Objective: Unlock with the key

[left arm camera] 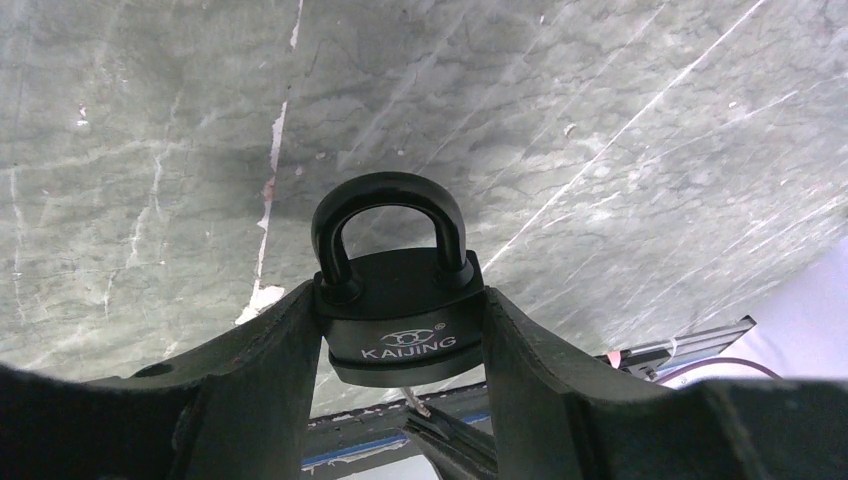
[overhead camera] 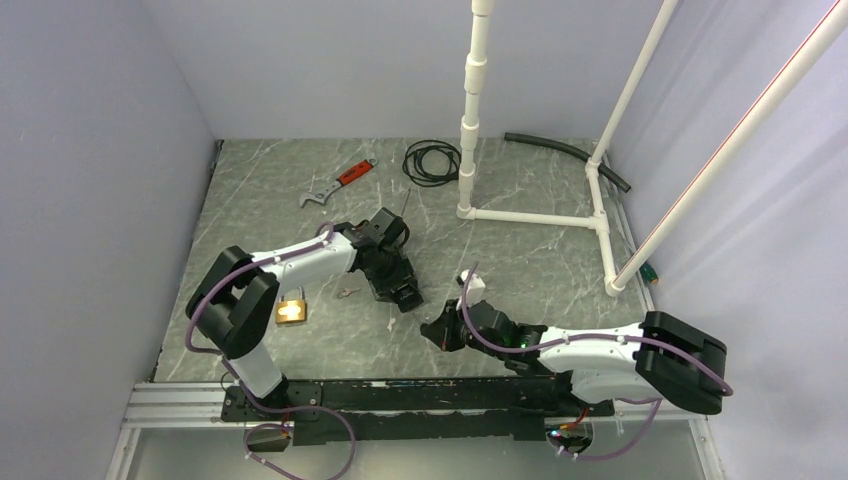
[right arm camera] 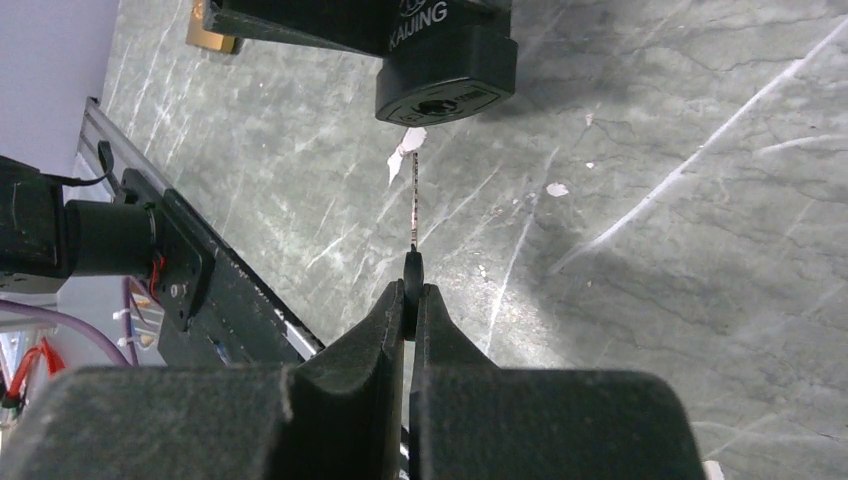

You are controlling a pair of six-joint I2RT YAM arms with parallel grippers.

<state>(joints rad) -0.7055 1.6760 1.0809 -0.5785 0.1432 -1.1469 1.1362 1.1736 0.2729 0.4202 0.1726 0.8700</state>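
Note:
My left gripper (overhead camera: 404, 292) is shut on a black padlock (left arm camera: 400, 310) marked KAIJING. Its fingers (left arm camera: 270, 350) clamp the lock body from both sides, the closed shackle pointing away from the wrist. The lock is held above the table. My right gripper (overhead camera: 441, 331) is shut on the black head of a thin key (right arm camera: 413, 205). In the right wrist view the key blade points at the padlock's (right arm camera: 445, 60) underside. Its tip stands a short gap below the keyhole, slightly left of it. The key tip also shows under the lock in the left wrist view (left arm camera: 421, 402).
A brass padlock (overhead camera: 291, 310) lies by the left arm's base, and a small loose key (overhead camera: 347, 292) lies near it. At the back are a red-handled wrench (overhead camera: 340, 180), a black cable coil (overhead camera: 432, 160), a white pipe frame (overhead camera: 540, 215) and a black hose (overhead camera: 565, 150).

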